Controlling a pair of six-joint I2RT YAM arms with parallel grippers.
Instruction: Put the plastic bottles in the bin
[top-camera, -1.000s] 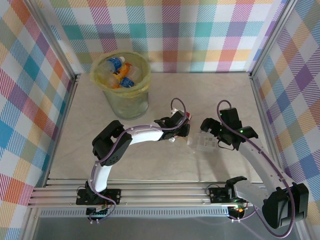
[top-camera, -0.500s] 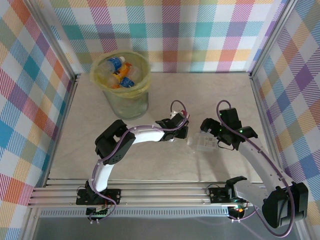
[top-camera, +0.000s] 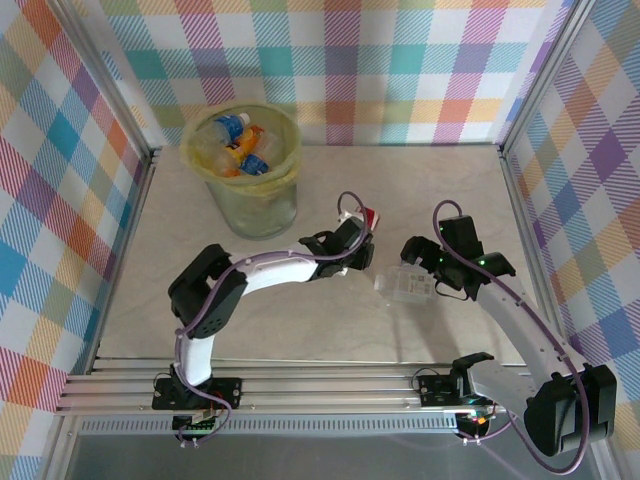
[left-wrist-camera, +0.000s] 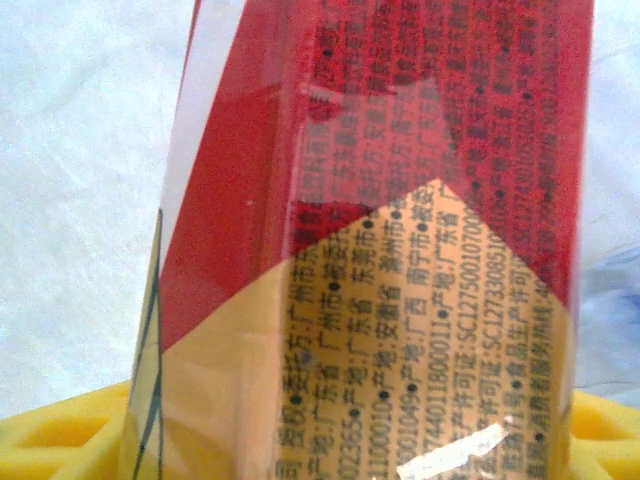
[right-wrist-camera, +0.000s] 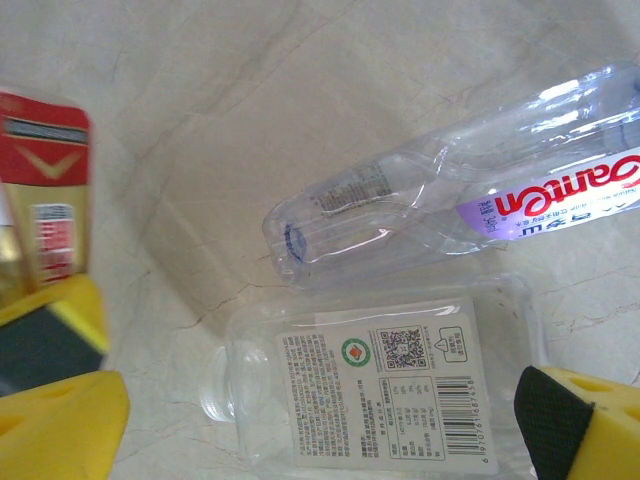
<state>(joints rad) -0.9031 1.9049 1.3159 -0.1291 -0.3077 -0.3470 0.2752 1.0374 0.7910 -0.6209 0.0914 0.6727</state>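
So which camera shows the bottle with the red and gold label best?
The left wrist view: the red-labelled bottle sits close between the yellow fingers, its print readable. The right wrist view catches part of it at the left edge. The top external view gives a red corner at the left gripper.

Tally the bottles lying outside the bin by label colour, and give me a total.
Red-and-gold-label bottle: 1
White-label clear bottle: 1
Purple-and-white-label clear bottle: 1
Total in view outside the bin: 3
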